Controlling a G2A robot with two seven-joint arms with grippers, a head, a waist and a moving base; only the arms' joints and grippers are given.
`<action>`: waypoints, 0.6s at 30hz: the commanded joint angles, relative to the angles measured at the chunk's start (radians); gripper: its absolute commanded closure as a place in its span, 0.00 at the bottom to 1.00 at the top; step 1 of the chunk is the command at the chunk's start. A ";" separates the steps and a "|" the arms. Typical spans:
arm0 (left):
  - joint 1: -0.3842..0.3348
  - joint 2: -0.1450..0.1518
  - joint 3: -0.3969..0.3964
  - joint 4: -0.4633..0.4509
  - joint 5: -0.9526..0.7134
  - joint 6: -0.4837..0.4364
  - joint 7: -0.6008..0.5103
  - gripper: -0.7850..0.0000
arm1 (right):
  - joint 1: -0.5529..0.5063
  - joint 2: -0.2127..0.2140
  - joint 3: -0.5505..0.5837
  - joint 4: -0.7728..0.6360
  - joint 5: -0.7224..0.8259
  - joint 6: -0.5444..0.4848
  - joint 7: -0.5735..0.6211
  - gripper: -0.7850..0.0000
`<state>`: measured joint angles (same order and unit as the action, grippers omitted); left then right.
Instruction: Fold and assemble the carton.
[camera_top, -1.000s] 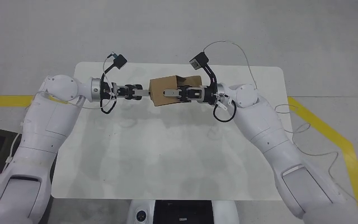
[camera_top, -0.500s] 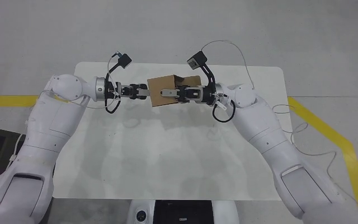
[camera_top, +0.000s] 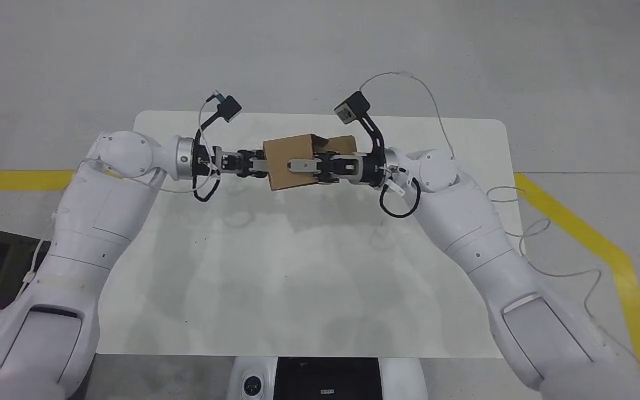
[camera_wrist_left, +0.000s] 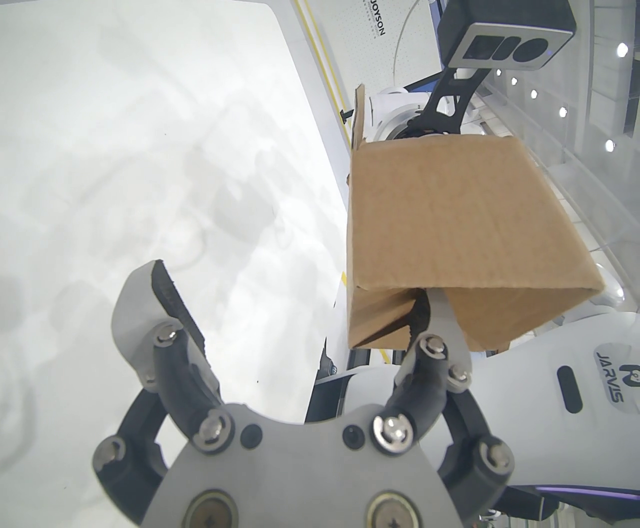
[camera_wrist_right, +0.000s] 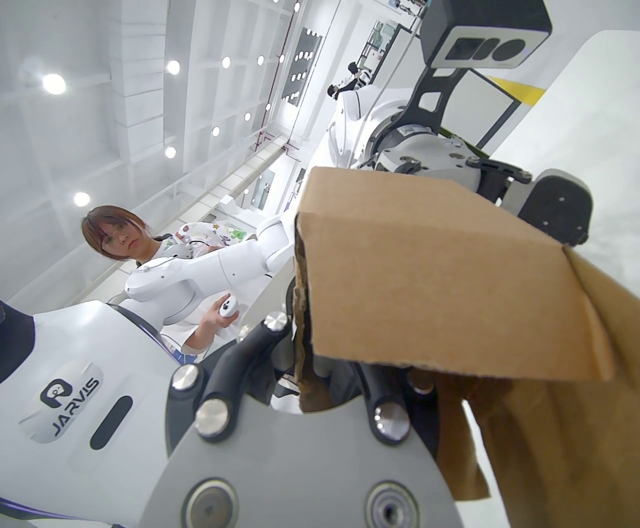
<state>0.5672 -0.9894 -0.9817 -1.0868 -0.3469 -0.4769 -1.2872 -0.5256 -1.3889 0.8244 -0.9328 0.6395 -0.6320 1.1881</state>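
Note:
A brown cardboard carton (camera_top: 298, 161) hangs in the air over the far part of the white table (camera_top: 300, 290), between both arms. My right gripper (camera_top: 312, 165) is shut on the carton's wall, one finger lying along its upper face. In the right wrist view the carton (camera_wrist_right: 440, 280) hides the fingertips. My left gripper (camera_wrist_left: 297, 280) is open at the carton's opposite end. One of its fingers (camera_wrist_left: 442, 320) pokes in among the folded end flaps of the carton (camera_wrist_left: 450, 220); the other finger (camera_wrist_left: 165, 300) stands free beside it.
The table's far edge (camera_top: 320, 118) runs just behind the carton. A yellow floor line (camera_top: 580, 230) passes on the right.
My left arm has moved slightly right, its finger staying at the carton's end flaps. The carton and right gripper have barely shifted.

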 joint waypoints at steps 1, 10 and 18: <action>-0.003 0.002 -0.005 0.010 0.012 -0.004 0.001 0.00 | 0.002 0.002 0.000 0.021 -0.015 0.002 0.002 1.00; 0.007 0.019 -0.040 0.005 0.119 -0.090 0.037 0.00 | -0.008 0.003 -0.019 0.132 -0.088 0.036 0.022 1.00; 0.057 0.044 -0.062 -0.097 0.337 -0.209 0.153 0.00 | -0.048 -0.002 -0.041 0.188 -0.167 0.107 -0.048 1.00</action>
<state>0.6170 -0.9486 -1.0400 -1.1715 -0.0349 -0.6735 -1.1473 -0.5694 -1.3908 0.7835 -0.7482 0.4805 -0.5304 1.1515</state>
